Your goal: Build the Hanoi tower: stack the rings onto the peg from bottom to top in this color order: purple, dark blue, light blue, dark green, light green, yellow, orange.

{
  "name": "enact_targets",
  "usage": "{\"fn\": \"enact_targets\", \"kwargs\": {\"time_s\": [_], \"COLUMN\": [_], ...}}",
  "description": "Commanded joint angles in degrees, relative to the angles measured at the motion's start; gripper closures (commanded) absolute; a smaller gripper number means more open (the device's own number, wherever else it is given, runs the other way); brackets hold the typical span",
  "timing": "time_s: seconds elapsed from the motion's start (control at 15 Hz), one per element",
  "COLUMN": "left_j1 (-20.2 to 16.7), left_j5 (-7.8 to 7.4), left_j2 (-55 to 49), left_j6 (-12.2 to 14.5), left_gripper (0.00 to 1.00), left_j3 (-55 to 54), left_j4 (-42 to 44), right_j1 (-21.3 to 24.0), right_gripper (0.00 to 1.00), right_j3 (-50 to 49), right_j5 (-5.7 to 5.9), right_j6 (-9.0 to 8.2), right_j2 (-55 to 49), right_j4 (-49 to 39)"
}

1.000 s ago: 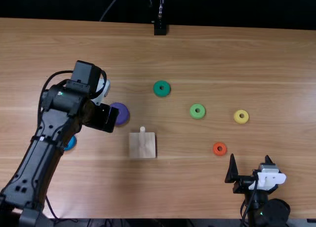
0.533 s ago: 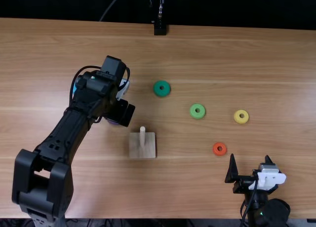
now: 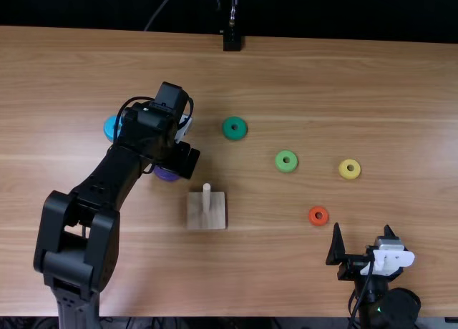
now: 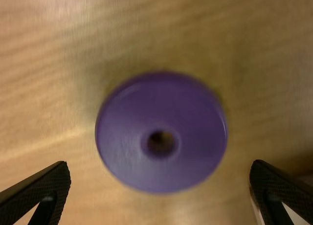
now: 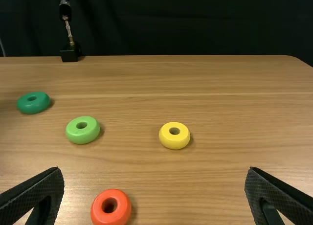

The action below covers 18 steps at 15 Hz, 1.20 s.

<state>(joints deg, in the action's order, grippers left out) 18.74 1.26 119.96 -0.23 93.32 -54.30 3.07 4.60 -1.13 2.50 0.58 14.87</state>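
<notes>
On the table, wooden base bearing upright peg, purple ring nearby

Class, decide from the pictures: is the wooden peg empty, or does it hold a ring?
Empty. In the top view the peg rises bare from its square base; the purple ring lies beyond it.

The left arm extends forward, bent; the left gripper points downward, fingers apart. The right arm sits farther back; the right gripper points forward, fingers apart.
</notes>
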Motion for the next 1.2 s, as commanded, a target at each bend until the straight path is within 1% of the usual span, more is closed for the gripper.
{"fn": "enact_targets", "kwargs": {"time_s": [0.0,0.47,0.67,0.8,0.87,0.93,1.0,1.13], "left_j1": [0.2,0.1,0.2,0.2,0.2,0.2,0.2,0.1], "left_j5": [-0.31,-0.41,-1.26,-1.36,-1.26,-1.05,-0.73,-0.62], "left_j2": [1.7,5.7,6.2,6.2,6.1,6.0,5.7,5.4], "left_j6": [0.1,0.2,0.2,0.2,0.3,0.3,0.2,0.2], "left_gripper": [0.0,0.0,0.0,0.0,0.49,0.95,1.0,1.0], "left_j3": [2.0,2.1,2.1,2.0,2.0,2.0,1.8,1.7], "left_j4": [0.5,0.9,3.7,3.9,4.0,5.2,5.9,5.3], "right_j1": [0.6,0.6,0.5,0.5,0.5,0.5,0.5,0.6], "right_gripper": [0.0,0.0,0.0,0.0,0.0,0.0,0.0,0.0], "right_j3": [-3.8,-3.8,-3.8,-3.7,-3.8,-3.8,-3.8,-3.8], "right_j5": [-0.35,-0.35,-0.35,-0.35,-0.35,-0.35,-0.35,-0.35], "right_j6": [-0.18,-0.08,-0.18,-0.08,-0.18,-0.18,-0.08,-0.18], "right_j2": [-0.6,-0.6,-0.6,-0.6,-0.6,-0.6,-0.6,-0.6], "right_j4": [4.3,4.3,4.3,4.3,4.3,4.3,4.3,4.3]}}
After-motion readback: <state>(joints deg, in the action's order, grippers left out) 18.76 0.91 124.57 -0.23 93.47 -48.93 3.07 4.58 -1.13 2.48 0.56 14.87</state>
